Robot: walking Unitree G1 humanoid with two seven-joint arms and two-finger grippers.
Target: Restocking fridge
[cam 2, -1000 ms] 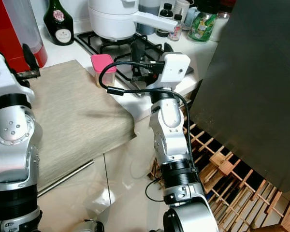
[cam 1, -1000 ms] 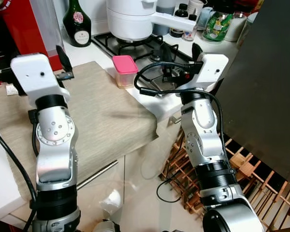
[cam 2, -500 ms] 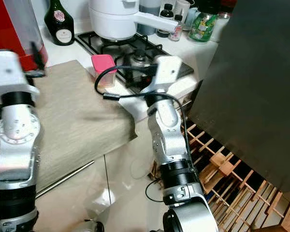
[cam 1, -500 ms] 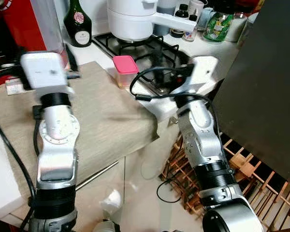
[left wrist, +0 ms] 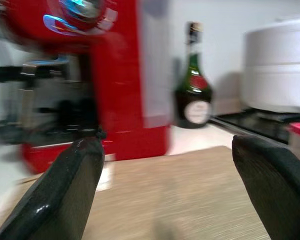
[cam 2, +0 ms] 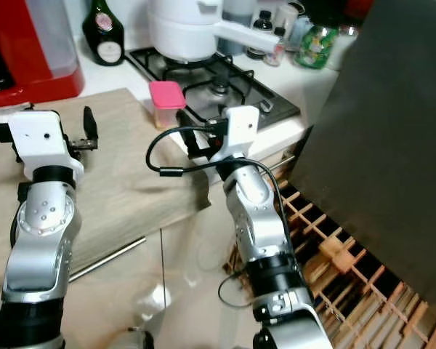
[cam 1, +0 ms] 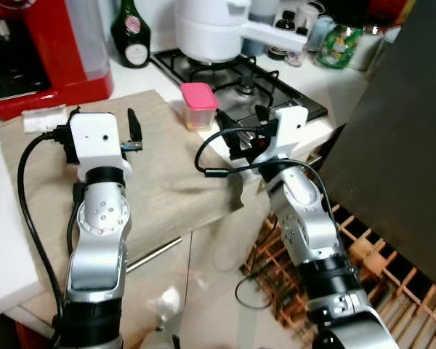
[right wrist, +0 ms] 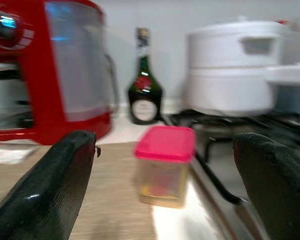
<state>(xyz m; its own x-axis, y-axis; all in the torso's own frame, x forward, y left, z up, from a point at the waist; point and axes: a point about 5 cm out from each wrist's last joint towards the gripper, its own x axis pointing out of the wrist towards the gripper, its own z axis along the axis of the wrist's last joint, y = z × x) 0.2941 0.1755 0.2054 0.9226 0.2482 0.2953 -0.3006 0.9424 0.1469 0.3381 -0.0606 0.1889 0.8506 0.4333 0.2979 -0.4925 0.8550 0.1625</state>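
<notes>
My right end effector [right wrist: 165, 190] is spread wide, nothing between its fingers [right wrist: 50, 185], and it faces the tub [right wrist: 166, 164] with the pink lid. My left end effector [left wrist: 170, 195] is spread too, empty, held above the mat [cam 1: 167, 174] and facing the red machine [left wrist: 85, 75]. The tub (contents unclear) stands on the surface [cam 1: 341, 94] at the mat's far corner, just beside the hob [cam 1: 240, 76], apart from both end effectors. Behind it I see a white pot [cam 1: 211, 29] on the hob and a green bottle [cam 1: 134, 36] near the wall. More bottles and jars [cam 1: 334, 40] stand past the hob. A dark panel [cam 1: 407, 145] is on my right, with a wooden rack [cam 1: 356, 247] on the floor below it.
</notes>
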